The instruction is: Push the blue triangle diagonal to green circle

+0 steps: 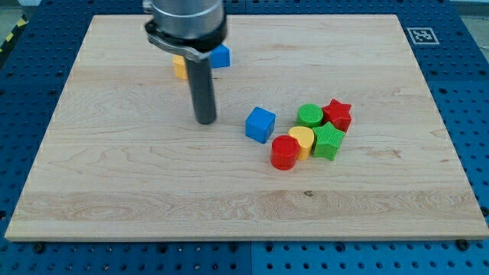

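Note:
My tip (205,121) rests on the wooden board (114,191), left of the centre. The blue triangle (221,56) lies near the view's top, partly hidden behind the arm, above and slightly right of my tip. The green circle (309,115) sits at the right of centre in a cluster of blocks, well to the right of my tip. A blue cube (260,124) lies between my tip and the cluster, a short gap to the tip's right.
A yellow block (179,68) shows beside the arm at the view's top, mostly hidden. The cluster also holds a red star (337,114), a yellow heart (302,140), a red cylinder (284,152) and a green ridged block (329,142).

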{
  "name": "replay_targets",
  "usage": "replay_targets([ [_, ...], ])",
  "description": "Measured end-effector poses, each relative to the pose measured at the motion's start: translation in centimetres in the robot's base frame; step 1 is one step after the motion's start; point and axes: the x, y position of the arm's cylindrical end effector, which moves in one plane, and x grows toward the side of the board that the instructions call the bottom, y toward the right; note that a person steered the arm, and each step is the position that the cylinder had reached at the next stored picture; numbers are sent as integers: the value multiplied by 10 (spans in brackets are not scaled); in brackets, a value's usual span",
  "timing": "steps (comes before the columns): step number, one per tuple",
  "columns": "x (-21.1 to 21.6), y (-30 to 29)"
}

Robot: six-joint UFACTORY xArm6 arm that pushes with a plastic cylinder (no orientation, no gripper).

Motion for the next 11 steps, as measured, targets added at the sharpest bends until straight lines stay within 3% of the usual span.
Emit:
replay_targets([
  [2,-7,59],
  [3,-21,12],
  [4,-36,-92],
  [5,-79,-155],
  [6,-133,-148],
  [7,-147,-88],
  [9,-119,75],
  [10,-131,41],
  [11,-169,-25],
])
